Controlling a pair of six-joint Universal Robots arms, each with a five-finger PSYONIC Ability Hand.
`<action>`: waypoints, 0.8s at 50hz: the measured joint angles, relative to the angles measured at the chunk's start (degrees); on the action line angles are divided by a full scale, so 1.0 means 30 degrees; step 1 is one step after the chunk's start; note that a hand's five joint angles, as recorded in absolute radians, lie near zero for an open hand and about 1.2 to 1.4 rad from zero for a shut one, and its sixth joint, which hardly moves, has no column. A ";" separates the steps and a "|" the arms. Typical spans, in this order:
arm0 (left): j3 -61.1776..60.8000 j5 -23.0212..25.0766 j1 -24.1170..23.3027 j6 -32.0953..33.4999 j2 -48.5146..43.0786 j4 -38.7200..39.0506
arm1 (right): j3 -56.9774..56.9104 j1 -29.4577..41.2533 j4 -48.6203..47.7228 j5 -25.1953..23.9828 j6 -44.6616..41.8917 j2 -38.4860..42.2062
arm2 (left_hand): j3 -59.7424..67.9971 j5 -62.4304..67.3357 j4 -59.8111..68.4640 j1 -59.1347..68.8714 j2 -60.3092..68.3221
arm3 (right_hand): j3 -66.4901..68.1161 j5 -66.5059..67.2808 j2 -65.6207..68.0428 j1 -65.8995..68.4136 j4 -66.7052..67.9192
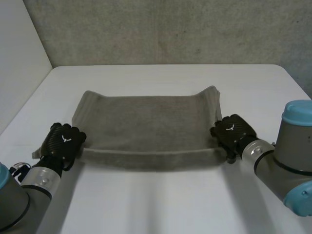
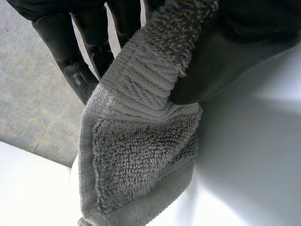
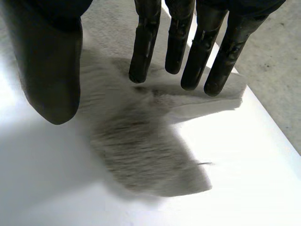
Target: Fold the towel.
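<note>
A grey towel (image 1: 146, 124) lies spread across the middle of the white table, its far corners slightly raised. My left hand (image 1: 63, 141) is at the towel's near left corner. In the left wrist view the thumb (image 2: 235, 56) and fingers pinch that corner of the towel (image 2: 136, 155), which hangs down from the grip. My right hand (image 1: 233, 130) is at the towel's near right corner. Its fingers (image 3: 197, 52) are straight and spread, open, just above that corner of the towel (image 3: 146, 155), which lies rumpled on the table, not held.
The white table (image 1: 161, 204) has bare surface in front of the towel and to both sides. A grey wall (image 1: 170, 29) stands behind the table's far edge.
</note>
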 measured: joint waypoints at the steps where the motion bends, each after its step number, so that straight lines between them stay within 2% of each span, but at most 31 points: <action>1: 0.0030 0.0012 0.0040 -0.0010 0.0012 -0.0039 | -0.0093 -0.0193 0.0301 -0.0035 0.0002 -0.0193 | 0.0069 -0.0003 0.0014 0.0000 0.0002 | 0.0000 -0.0002 0.0000 0.0000 0.0000; 9: 0.0084 0.0042 0.0038 -0.0022 0.0032 -0.0068 | -0.0625 -0.1579 0.1269 -0.0442 -0.0047 -0.0770 | 0.0151 -0.0002 0.0021 0.0000 0.0000 | 0.0000 0.0038 0.0000 0.0000 0.0000; 17: 0.0076 0.0043 0.0000 -0.0013 -0.0013 -0.0012 | -0.1408 -0.3018 0.2851 -0.1953 0.0031 -0.0281 | 0.0180 -0.0002 0.0021 0.0002 0.0002 | 0.0002 0.0200 0.0000 0.0005 0.0000; 22: 0.0073 0.0041 -0.0002 -0.0006 -0.0047 0.0009 | -0.1923 -0.3194 0.4567 -0.2715 0.0434 0.0098 | 0.0185 -0.0002 0.0021 0.0002 0.0002 | -0.0156 -0.0076 -0.0134 -0.0153 -0.0011; 27: 0.0073 0.0036 -0.0002 0.0001 -0.0095 0.0014 | -0.2143 -0.3163 0.5841 -0.3254 0.0881 0.0138 | 0.0188 -0.0002 0.0021 0.0002 -0.0002 | -0.1892 -0.1959 -0.2120 -0.1820 -0.1990; 40: 0.0107 0.0039 0.0013 0.0002 -0.0240 0.0032 | -0.1780 -0.3121 0.6580 -0.4003 0.0767 -0.0181 | 0.0191 -0.0002 0.0023 0.0002 -0.0005 | -0.2974 -0.3175 -0.2992 -0.3114 -0.3186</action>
